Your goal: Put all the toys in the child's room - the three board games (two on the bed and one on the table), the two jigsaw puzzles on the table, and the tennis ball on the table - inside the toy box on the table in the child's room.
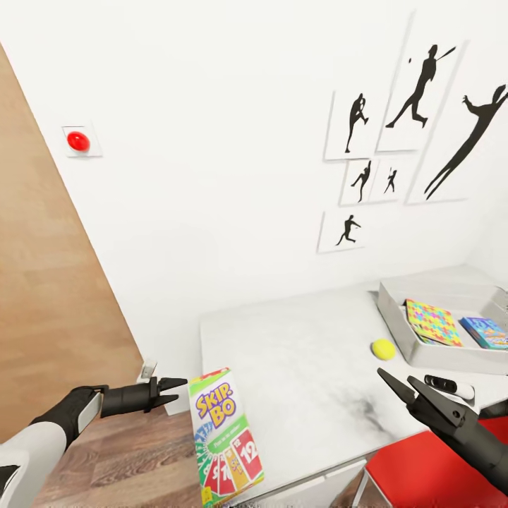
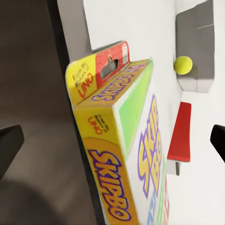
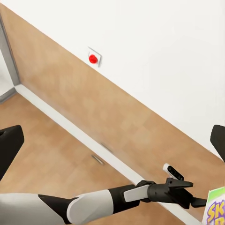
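- Head view: the Skip-Bo box [image 1: 224, 435] lies at the near left corner of the table [image 1: 303, 381], its lower end jutting past the edge.
- The left gripper [image 1: 171, 392] hangs just left of the box top, fingers wide open and empty, not touching it.
- The right gripper [image 1: 403, 387] hovers over the table's near right part, jaws spread wide, holding nothing.
- The tennis ball [image 1: 383, 348] sits on the table just beside the toy box [image 1: 396, 317], at the far right.
- Inside the bin lie a mosaic puzzle [image 1: 432, 322] and a blue game [image 1: 485, 331].
- The black-and-white cylinder [image 1: 449, 386] in front of the bin is the right arm's wrist camera.
- Left wrist view: the Skip-Bo's [image 2: 126, 154] yellow end panel with "UNO" print, and the ball [image 2: 183, 64] against the bin wall [image 2: 197, 47].
- Right wrist view: the left arm [image 3: 108, 199] reaching toward the box corner [image 3: 214, 208], a wood door and the red wall button [image 3: 93, 58], which the head view [image 1: 78, 141] also shows.
- Baseball silhouettes [image 1: 416, 85] hang above the table.
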{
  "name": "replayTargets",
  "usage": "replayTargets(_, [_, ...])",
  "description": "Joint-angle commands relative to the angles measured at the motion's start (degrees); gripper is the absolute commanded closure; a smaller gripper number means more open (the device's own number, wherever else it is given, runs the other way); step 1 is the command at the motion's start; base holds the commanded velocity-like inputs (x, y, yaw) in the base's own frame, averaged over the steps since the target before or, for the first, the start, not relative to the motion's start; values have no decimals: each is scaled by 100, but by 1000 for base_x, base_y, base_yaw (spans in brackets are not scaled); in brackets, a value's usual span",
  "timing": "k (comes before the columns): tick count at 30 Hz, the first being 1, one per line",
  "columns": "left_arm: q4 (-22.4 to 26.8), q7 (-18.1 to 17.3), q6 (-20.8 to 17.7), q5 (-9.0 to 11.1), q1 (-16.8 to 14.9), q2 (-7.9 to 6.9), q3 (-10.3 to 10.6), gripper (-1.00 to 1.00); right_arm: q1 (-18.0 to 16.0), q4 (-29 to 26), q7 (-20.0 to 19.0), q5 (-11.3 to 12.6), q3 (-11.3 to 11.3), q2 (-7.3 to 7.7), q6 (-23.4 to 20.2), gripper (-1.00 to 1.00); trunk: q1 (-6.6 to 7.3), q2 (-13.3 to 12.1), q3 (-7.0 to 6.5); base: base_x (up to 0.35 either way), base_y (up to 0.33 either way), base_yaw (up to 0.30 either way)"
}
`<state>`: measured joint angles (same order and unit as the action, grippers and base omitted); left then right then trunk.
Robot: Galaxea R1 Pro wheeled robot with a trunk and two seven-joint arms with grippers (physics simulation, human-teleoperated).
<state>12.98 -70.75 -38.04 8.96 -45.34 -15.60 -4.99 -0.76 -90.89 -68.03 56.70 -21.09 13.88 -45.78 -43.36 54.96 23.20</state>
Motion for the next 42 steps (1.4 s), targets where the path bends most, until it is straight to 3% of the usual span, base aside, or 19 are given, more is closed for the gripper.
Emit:
replayTargets(1, [1,-18,-54,-19,-3,2,-29,-100,-3,1,1,25,0,3,-36,-100,1,4,6,-120,-107,0])
replayTargets(42, [1,-18,-47,-18,-4,1,-30,-100,-3,1,5,24,0,1,-32,-100,1,4,6,-28,-38,0])
